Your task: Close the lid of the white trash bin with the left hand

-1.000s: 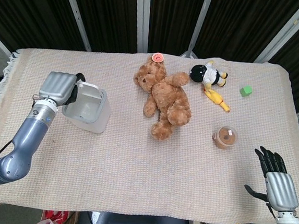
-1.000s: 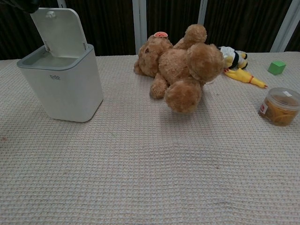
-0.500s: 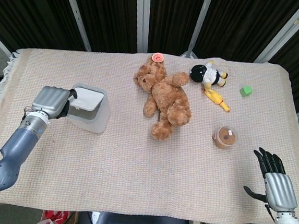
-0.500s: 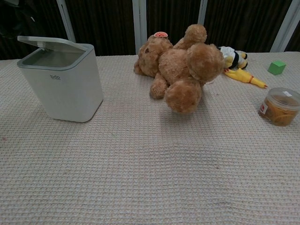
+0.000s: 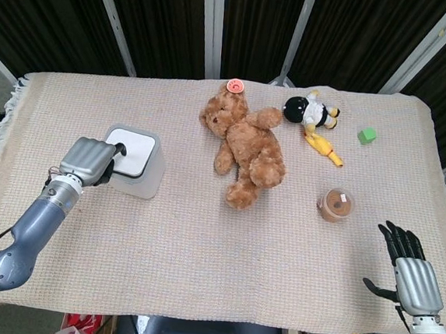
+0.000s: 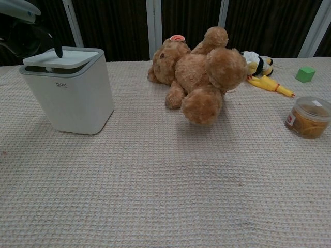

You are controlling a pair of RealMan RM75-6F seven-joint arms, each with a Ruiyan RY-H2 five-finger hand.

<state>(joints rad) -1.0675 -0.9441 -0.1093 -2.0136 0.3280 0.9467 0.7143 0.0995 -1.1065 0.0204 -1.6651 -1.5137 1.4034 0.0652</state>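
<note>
Tabletop (image 5: pixel 201 235) is carrying everything, cloth-covered. Teddy (image 5: pixel 244 149) is lying well right of the left hand, far up-left of the right hand. Bin (image 5: pixel 133 163) is sitting just right of the left hand, lid (image 5: pixel 129 142) nearly shut, still slightly raised. Left hand (image 5: pixel 91 161) is hanging over the bin's left edge, holding nothing, fingers curled, one fingertip (image 6: pixel 58 50) reaching down to the lid. Right hand (image 5: pixel 411 269) is resting apart at the near right corner, fingers spread, holding nothing. Jar (image 5: pixel 336 204) is sitting up-left of it.

Cloth-covered table (image 5: pixel 201 235), white trash bin (image 5: pixel 133 163), teddy bear (image 5: pixel 244 149), jar (image 5: pixel 336 205)
</note>
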